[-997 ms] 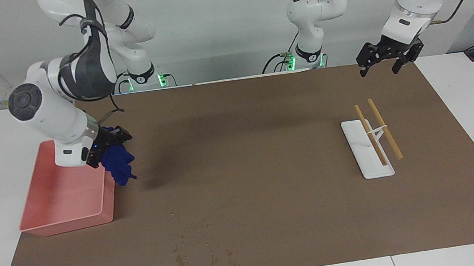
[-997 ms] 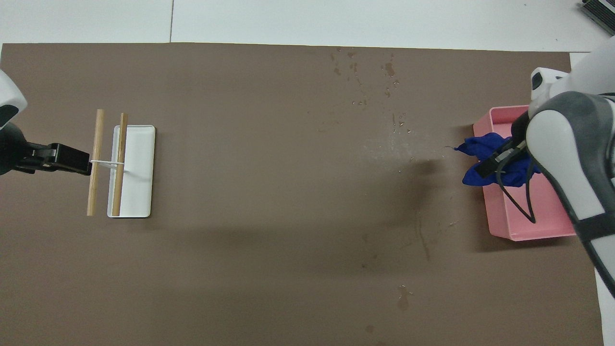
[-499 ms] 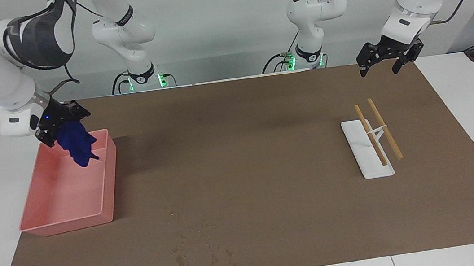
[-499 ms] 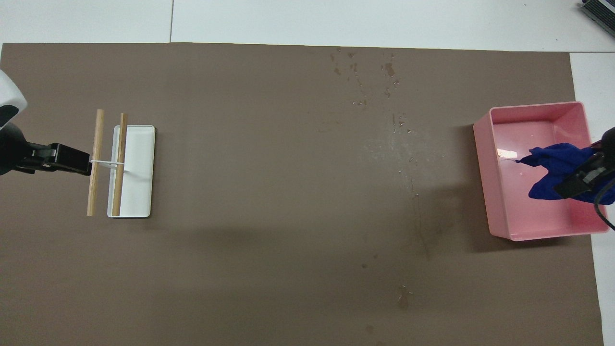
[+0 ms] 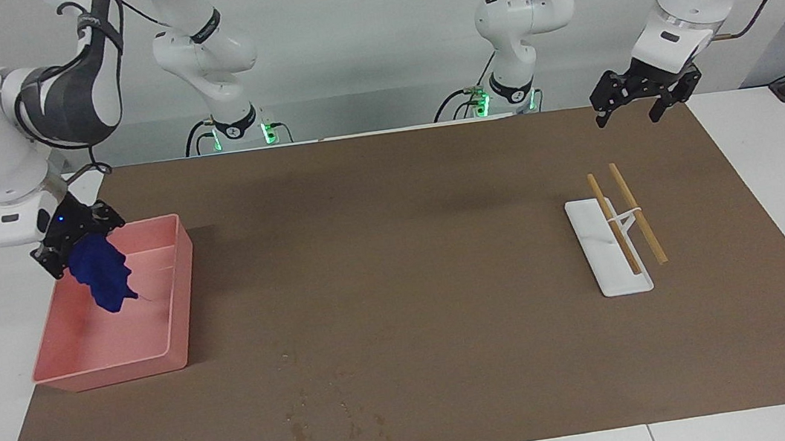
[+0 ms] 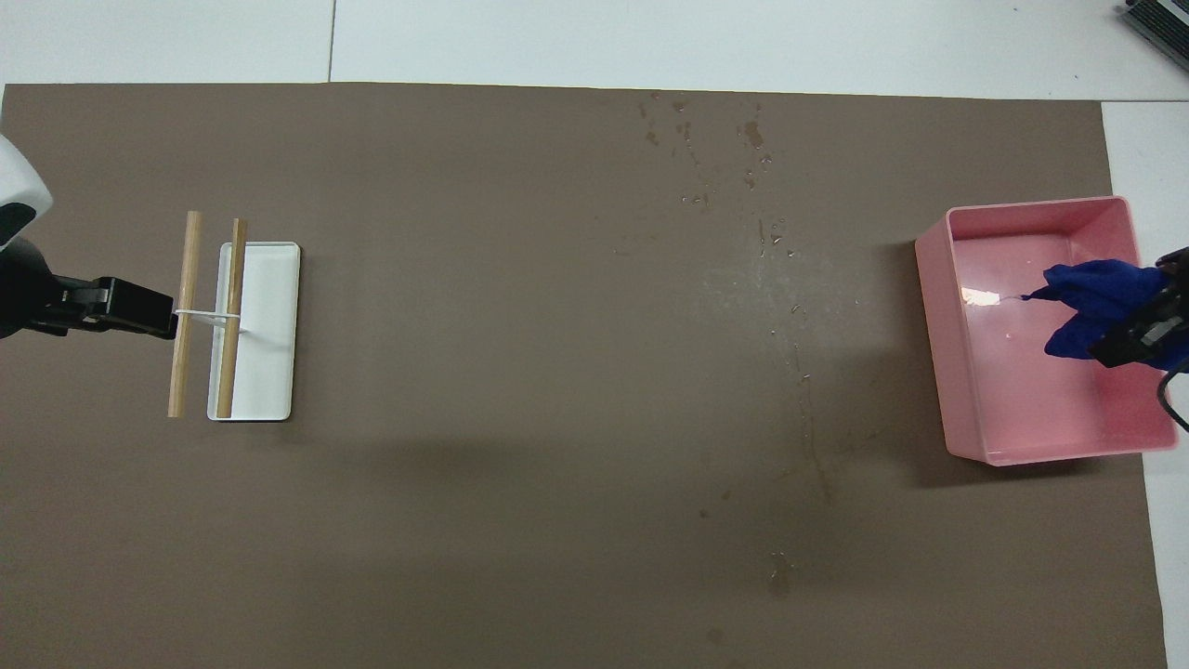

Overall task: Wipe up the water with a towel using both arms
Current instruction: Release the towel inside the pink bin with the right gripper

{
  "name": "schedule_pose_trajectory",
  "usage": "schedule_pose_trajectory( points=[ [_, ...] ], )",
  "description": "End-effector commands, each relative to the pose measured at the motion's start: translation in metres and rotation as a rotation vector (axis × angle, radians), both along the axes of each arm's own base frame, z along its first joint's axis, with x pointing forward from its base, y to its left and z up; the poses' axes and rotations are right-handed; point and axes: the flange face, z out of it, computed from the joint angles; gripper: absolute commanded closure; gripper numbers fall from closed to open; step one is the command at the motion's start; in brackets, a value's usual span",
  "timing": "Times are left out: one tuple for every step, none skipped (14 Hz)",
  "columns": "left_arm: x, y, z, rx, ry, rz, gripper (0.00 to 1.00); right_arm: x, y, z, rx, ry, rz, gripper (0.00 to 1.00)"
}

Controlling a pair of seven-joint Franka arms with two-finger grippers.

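The blue towel (image 5: 100,275) hangs bunched from my right gripper (image 5: 77,240), which is shut on its top and holds it over the inside of the pink bin (image 5: 178,307). In the overhead view the towel (image 6: 1087,297) and right gripper (image 6: 1138,334) are over the bin (image 6: 938,344). The water (image 5: 342,421) is small dark specks and streaks on the brown mat, farther from the robots than the bin; it also shows in the overhead view (image 6: 706,158). My left gripper (image 5: 626,118) is open and empty, waiting in the air over the mat's edge nearest the robots.
A white plate (image 5: 597,240) with two wooden sticks lies toward the left arm's end of the table, also seen from overhead (image 6: 274,325), just right of the left gripper (image 6: 158,316). The brown mat (image 5: 403,249) covers most of the table.
My right arm swung the towel from over the bin's edge to over the bin's inside. The left arm has not moved.
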Motion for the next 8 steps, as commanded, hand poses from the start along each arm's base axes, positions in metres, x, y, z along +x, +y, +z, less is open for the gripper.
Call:
schedule_pose_trajectory(
  points=[
    [-0.003, 0.003, 0.002, 0.001, 0.003, 0.003, 0.0, -0.006, 0.0, -0.015, -0.024, -0.018, 0.04, 1.0],
    [-0.003, 0.003, 0.002, 0.001, 0.003, 0.003, 0.0, -0.005, -0.001, -0.026, -0.023, -0.016, 0.039, 0.95],
    [-0.003, 0.004, 0.002, 0.002, 0.003, 0.003, 0.0, -0.007, -0.001, -0.03, -0.021, -0.008, 0.041, 0.7],
    [-0.003, 0.004, 0.002, 0.002, 0.003, 0.003, 0.0, -0.008, 0.001, -0.031, -0.018, 0.004, 0.044, 0.39],
    [-0.003, 0.003, 0.002, 0.001, 0.003, 0.003, 0.0, -0.008, 0.001, -0.031, -0.018, 0.006, 0.046, 0.0],
    [-0.003, 0.003, 0.002, 0.001, 0.003, 0.003, 0.0, -0.007, 0.0, -0.029, -0.019, 0.001, 0.042, 0.0],
    [-0.003, 0.003, 0.002, 0.001, 0.003, 0.003, 0.0, -0.006, 0.002, -0.027, -0.017, -0.001, 0.042, 0.0],
    [-0.003, 0.003, 0.002, 0.001, 0.003, 0.003, 0.0, -0.005, 0.007, -0.022, -0.015, -0.004, 0.045, 0.0]
  ],
)
